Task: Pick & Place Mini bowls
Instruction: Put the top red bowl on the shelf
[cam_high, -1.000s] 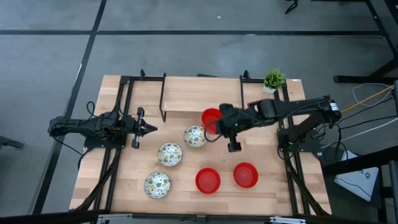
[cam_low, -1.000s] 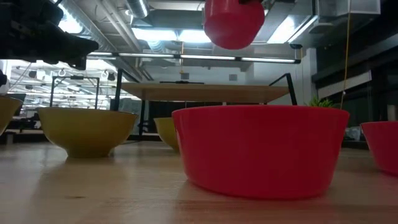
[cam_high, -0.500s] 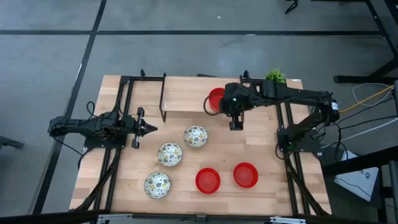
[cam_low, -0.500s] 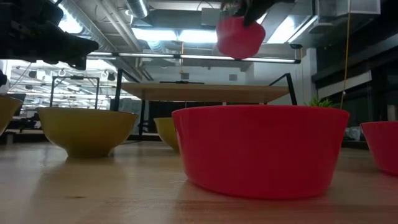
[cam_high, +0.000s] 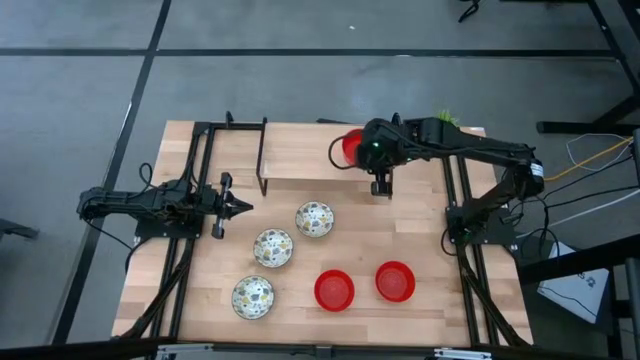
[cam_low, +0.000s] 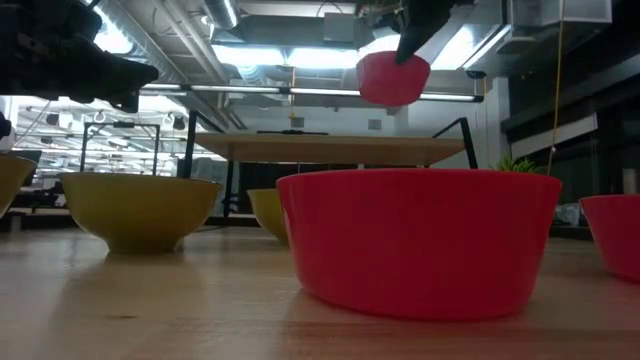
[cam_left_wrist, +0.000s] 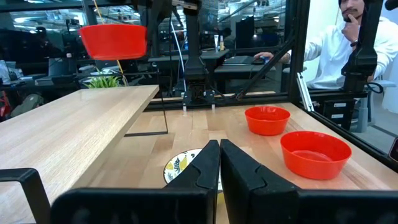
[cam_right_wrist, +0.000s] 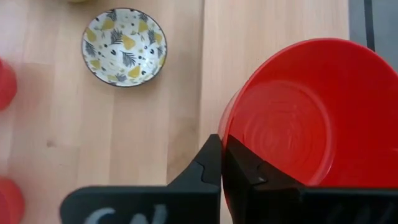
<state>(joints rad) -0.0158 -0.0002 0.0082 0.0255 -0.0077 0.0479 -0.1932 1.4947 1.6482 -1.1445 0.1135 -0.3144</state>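
Observation:
My right gripper is shut on a plain red mini bowl and holds it in the air above the raised wooden shelf at the table's far side; the low view shows that bowl high over the shelf. Three cream patterned bowls and two red bowls stand on their bases on the table. My left gripper waits shut at the table's left, touching nothing. My right gripper pinches the red bowl's rim on the side nearest the arm, one finger inside the bowl and one outside. The fingers come from above, slanting in from the table's right. The bowl is lifted clear, open side up, hanging beside the fingers.
A small green potted plant stands at the far right corner, partly behind my right arm. Black frame rails run along both table sides. A person sits beyond the table's right side. Bare wood lies between the shelf and the bowls.
My right gripper has carried the red bowl from above the table's middle toward the far edge and slightly right, over the shelf. The bowl tipped on the way and now sits nearer level. The gripper stayed shut on it.

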